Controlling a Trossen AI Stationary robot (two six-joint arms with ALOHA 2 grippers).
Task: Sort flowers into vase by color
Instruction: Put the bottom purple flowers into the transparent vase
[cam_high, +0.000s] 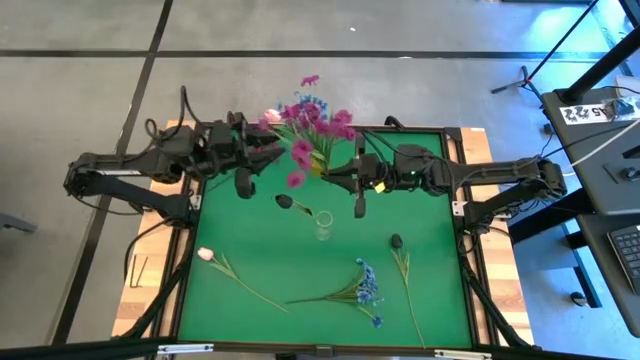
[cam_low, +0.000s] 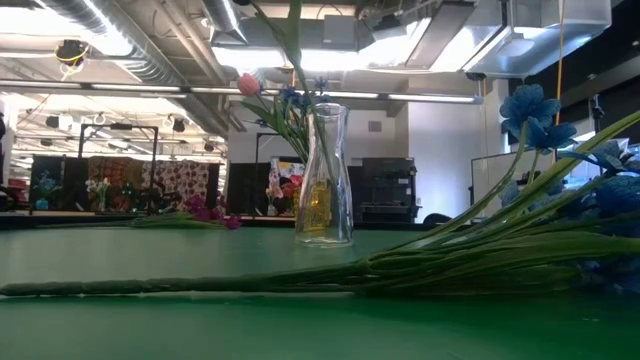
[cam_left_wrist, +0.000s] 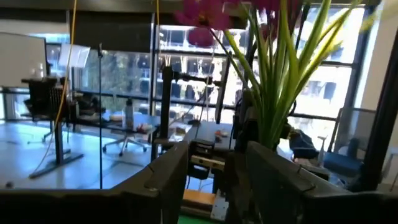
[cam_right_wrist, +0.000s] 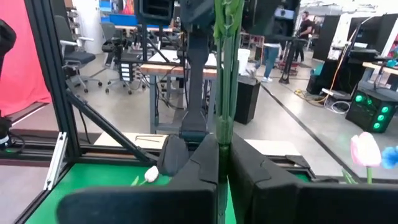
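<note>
A bunch of magenta flowers (cam_high: 315, 122), with blue blossoms and a pink tulip standing separately behind it, is at the table's far edge. My right gripper (cam_high: 332, 172) is shut on its green stems (cam_right_wrist: 224, 74). My left gripper (cam_high: 270, 152) is open just left of the bunch, whose stems (cam_left_wrist: 273, 99) rise beyond its fingers. A glass vase (cam_high: 323, 225) stands mid-table; in the low view the vase (cam_low: 323, 180) is upright. A dark-bud flower (cam_high: 285, 201) stands in it, leaning on the rim. A pink tulip (cam_high: 205, 254), a blue spray (cam_high: 365, 285) and another dark bud (cam_high: 396, 241) lie flat on the mat. My right gripper pinches several green stems of the bunch low down (cam_right_wrist: 222, 140) between its two shut fingers, coming level from the table's right and lying across the stems. The stems stand upright above the fingers with the blossoms on top. The fingers hide the stems' lower ends.
The green mat (cam_high: 250, 240) has a raised dark frame (cam_high: 470, 290) around it. In the low view the blue spray (cam_low: 540, 230) lies close to the camera, its stems stretching along the near side. Bare mat lies between the vase and the left edge.
</note>
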